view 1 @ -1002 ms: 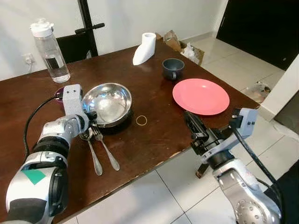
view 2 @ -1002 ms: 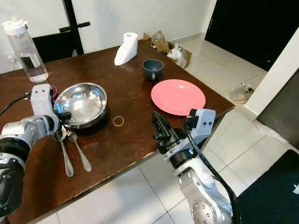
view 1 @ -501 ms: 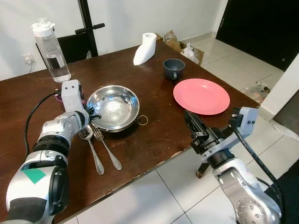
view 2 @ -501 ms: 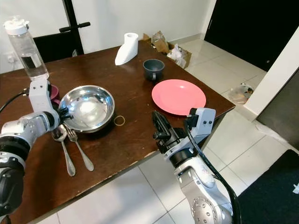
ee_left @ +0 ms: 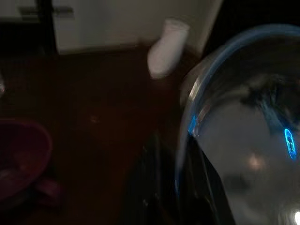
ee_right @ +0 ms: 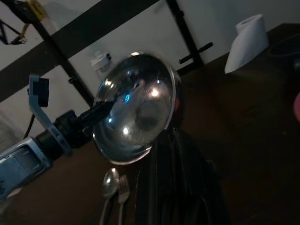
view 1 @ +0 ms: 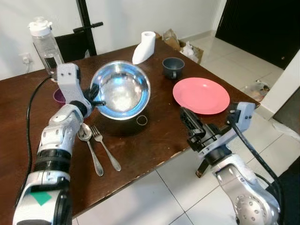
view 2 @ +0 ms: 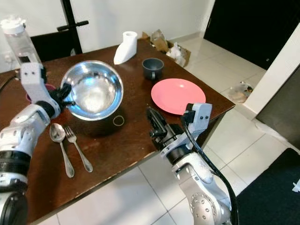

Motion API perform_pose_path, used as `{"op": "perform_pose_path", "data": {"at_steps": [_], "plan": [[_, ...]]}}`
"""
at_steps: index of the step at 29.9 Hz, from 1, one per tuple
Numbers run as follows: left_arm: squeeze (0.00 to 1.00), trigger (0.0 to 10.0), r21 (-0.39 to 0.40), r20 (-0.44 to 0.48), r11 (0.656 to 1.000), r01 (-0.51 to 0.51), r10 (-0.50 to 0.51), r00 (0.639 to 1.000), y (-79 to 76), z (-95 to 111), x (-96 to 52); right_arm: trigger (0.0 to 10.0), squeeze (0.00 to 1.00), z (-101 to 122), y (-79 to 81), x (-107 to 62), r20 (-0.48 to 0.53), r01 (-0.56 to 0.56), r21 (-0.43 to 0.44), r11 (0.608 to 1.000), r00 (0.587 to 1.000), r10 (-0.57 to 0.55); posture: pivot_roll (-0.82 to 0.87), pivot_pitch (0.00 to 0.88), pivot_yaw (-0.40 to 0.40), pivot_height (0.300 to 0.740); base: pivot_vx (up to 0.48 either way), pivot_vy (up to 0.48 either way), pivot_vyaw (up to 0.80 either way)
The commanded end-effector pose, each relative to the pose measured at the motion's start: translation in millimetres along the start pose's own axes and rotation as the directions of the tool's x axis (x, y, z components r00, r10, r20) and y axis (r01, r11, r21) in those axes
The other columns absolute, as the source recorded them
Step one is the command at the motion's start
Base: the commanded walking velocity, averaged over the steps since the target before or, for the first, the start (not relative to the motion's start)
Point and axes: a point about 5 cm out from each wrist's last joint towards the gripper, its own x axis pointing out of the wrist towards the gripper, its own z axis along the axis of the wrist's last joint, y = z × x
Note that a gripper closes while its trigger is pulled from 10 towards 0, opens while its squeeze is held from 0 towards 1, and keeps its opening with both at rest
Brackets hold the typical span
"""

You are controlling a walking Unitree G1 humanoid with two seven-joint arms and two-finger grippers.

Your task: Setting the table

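Above the dark wooden table (view 1: pixel 154 140) I see my left gripper (view 1: pixel 96 96) pinched shut on the rim of the round polished steel bowl (view 1: pixel 123 90), which is lifted clear and tilted, its hollow facing me. Below it lie a steel spoon (view 1: pixel 89 143) and fork (view 1: pixel 104 146), handles pointing at me. My right gripper (view 1: pixel 188 123) hovers at the table edge near the flat pink plate (view 1: pixel 201 96), fingers together and empty. The right wrist view catches the bowl's mirrored inside (ee_right: pixel 136 110).

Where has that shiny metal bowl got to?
The metal bowl is tilted in the air above the table, gripped at its rim by the left pincer, above the spoon and fork.
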Motion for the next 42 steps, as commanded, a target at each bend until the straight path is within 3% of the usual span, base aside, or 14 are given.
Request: {"op": "perform_pose_path", "data": {"at_steps": [1,6,11,20,34,35,36,37,42], "plan": [[0.00,10.0,-0.044,0.049,0.998,0.040,-0.037,0.998,-6.9,7,-8.6,10.0,0.00,-3,11.9,1.4,-0.017,-0.076,0.024,0.997,0.997,0.076,0.03,0.158,0.079,0.740,0.000,0.000,0.00],[0.00,10.0,-0.069,0.116,0.994,0.086,-0.078,0.990,-18.9,15,-20.2,10.0,0.00,-3,23.0,6.9,-0.028,-0.165,0.027,0.986,0.986,0.166,0.03,0.147,0.065,0.740,0.000,0.000,0.00],[0.00,10.0,-0.085,0.128,0.992,0.097,-0.085,0.988,-24.7,15,-25.9,10.0,0.00,-3,25.8,12.3,-0.036,-0.210,0.026,0.977,0.977,0.211,0.04,0.137,0.055,0.740,0.000,0.000,0.00],[0.00,10.0,-0.097,0.118,0.990,0.099,-0.088,0.989,-29.7,15,-36.3,10.0,0.00,-4,25.9,14.5,-0.045,-0.223,0.030,0.974,0.974,0.224,0.04,0.136,0.054,0.740,0.000,0.000,0.00],[0.00,10.0,-0.103,0.108,0.990,0.093,-0.082,0.991,-31.2,16,-39.9,10.0,0.00,-4,25.6,14.9,-0.045,-0.229,0.030,0.973,0.972,0.230,0.04,0.136,0.054,0.740,0.000,0.000,0.00],[0.00,10.0,-0.096,0.091,0.987,0.130,-0.122,0.988,-40.7,12,-41.4,10.0,0.00,-4,27.2,18.1,-0.034,-0.229,0.039,0.973,0.973,0.230,0.05,0.153,0.075,0.740,0.000,0.000,0.00],[0.00,10.0,-0.096,0.091,0.987,0.130,-0.122,0.988,-40.7,12,-41.4,10.0,0.00,-4,27.2,18.1,-0.034,-0.229,0.039,0.973,0.973,0.230,0.05,0.153,0.075,0.740,0.000,0.000,0.00],[0.00,10.0,-0.079,0.054,0.984,0.158,-0.154,0.987,-51.9,5,-40.8,10.0,0.00,-3,18.2,20.6,-0.009,-0.147,0.017,0.989,0.989,0.148,0.04,0.155,0.088,0.740,0.000,0.000,0.00],[0.00,10.0,-0.057,0.016,0.988,0.143,-0.142,0.990,-51.9,1,-39.0,10.0,0.00,-1,2.5,17.4,0.009,-0.037,-0.021,0.999,0.999,0.037,0.04,0.156,0.092,0.740,0.000,0.000,0.00]]}}
